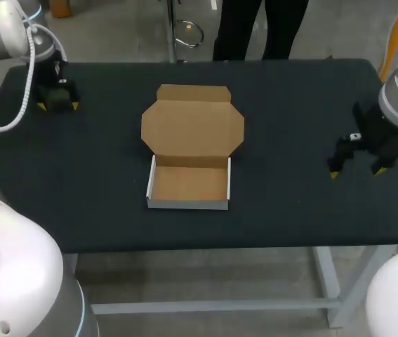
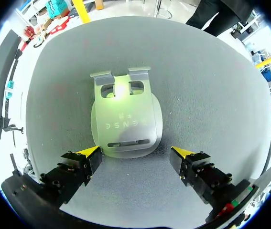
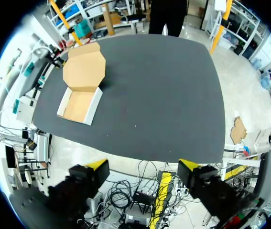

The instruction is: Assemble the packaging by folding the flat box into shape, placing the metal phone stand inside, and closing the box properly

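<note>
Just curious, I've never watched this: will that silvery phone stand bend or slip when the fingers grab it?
Probably stiff: the phone stand looks like a slotted metal plate on a round base, so it should not flex. Its glossy face may slip in a pinch. Lying flat on the table, it seems unlikely to roll or tip.

left hand [image 2: 140, 155]: spread wide, pointing down | right hand [image 3: 142, 167]: spread wide, apparently held higher
</note>
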`<state>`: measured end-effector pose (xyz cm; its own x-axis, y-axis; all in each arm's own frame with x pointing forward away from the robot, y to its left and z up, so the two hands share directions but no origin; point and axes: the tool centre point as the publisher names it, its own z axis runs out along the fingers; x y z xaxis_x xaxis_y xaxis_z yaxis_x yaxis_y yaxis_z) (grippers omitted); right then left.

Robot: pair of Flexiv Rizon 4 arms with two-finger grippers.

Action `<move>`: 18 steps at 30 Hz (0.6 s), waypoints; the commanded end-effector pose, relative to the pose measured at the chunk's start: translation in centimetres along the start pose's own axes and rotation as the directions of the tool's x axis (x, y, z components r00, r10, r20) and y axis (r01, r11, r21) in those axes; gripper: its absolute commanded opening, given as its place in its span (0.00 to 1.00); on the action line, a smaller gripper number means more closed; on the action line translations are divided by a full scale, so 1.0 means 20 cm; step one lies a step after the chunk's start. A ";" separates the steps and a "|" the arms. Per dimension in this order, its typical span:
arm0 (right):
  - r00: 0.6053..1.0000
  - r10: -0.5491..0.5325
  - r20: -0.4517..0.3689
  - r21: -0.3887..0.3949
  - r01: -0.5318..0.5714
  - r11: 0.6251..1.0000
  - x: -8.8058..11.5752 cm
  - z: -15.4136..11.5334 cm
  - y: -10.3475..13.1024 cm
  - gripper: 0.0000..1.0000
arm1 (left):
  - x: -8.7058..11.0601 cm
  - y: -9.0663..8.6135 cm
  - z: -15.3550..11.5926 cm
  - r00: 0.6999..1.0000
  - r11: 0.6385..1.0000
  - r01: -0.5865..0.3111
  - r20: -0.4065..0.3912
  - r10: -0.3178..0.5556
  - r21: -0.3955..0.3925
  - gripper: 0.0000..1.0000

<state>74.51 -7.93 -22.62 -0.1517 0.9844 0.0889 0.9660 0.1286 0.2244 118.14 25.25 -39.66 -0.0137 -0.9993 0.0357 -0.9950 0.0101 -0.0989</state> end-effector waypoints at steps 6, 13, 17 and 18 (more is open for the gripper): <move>1.000 0.000 0.008 -0.031 0.001 1.000 0.02 0.00 -0.05 1.00 | -0.02 -0.08 0.02 1.000 1.000 0.007 -0.006 -0.007 -0.019 1.00; 1.000 0.000 0.008 -0.031 0.001 1.000 0.02 0.00 -0.05 1.00 | -0.03 -0.11 0.04 1.000 1.000 0.009 -0.007 -0.009 -0.019 1.00; 1.000 0.000 0.008 -0.031 0.001 1.000 0.02 0.00 -0.05 1.00 | -0.03 -0.13 0.04 1.000 1.000 0.009 -0.007 -0.009 -0.017 1.00; 1.000 0.000 0.008 -0.031 0.001 1.000 0.02 0.00 -0.05 1.00 | -0.03 -0.13 0.04 1.000 1.000 0.009 -0.007 -0.009 -0.016 1.00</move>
<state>74.50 -7.93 -22.61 -0.1517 0.9844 0.0889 0.9660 0.1286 0.2245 119.87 25.70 -39.84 -0.0055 -0.9991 0.0418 -0.9938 0.0008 -0.1110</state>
